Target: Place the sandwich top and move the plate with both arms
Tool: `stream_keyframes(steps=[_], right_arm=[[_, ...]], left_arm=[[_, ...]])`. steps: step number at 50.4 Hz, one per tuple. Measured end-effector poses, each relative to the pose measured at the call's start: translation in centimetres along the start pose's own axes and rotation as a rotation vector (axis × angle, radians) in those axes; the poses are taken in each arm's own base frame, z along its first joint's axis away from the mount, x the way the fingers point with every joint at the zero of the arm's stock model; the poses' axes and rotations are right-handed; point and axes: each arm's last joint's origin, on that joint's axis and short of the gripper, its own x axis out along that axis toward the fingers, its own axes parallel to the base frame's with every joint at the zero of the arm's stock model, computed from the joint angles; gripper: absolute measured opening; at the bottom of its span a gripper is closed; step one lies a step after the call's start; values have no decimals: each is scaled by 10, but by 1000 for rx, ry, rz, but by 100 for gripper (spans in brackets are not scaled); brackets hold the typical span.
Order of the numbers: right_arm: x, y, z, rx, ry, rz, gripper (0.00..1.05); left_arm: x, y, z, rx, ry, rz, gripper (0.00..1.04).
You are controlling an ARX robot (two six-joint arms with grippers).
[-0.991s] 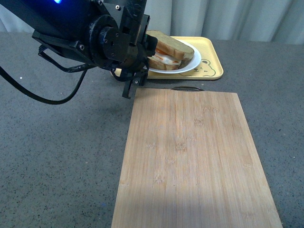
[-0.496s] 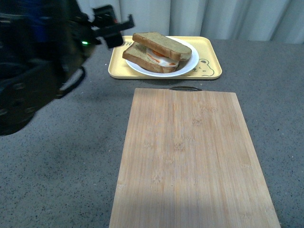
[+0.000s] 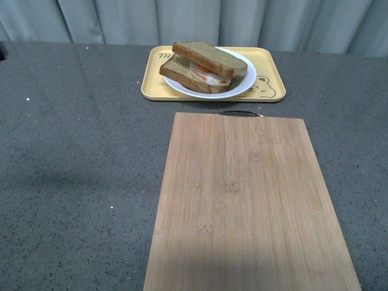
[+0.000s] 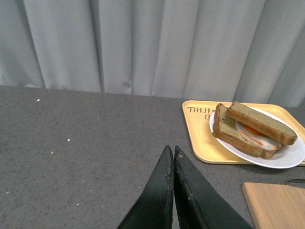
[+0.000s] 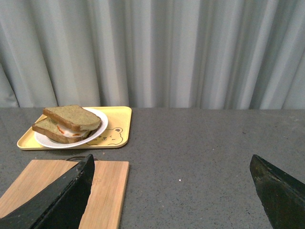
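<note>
The sandwich top, a brownish bread slice, lies tilted on the egg and lower slice on the white plate at the far middle of the table. Neither arm shows in the front view. In the left wrist view my left gripper is shut with nothing in it, above bare tabletop, well short of the sandwich top and plate. In the right wrist view my right gripper stands wide open and empty over the tabletop, far from the sandwich top and plate.
The plate rests in a yellow tray with a bear drawing. A bamboo cutting board lies in front of it, reaching the near edge. Grey curtains hang behind the dark speckled table.
The left arm, which covered the left and part of the tray in the front view, has drawn back out of view to the left. The sandwich and plate have not moved.
</note>
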Motion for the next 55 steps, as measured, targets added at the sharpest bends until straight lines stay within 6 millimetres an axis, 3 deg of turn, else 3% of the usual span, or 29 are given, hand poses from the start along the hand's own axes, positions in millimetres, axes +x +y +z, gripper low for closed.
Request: stream_keyframes(steps=[24,55], right_arm=[[0,0,0,0,0,0,95],[0,0,0,0,0,0,95]], left_arm=[[-57,24,15,8,4,-13,4],[-94,28,20,9,-12,3,4]])
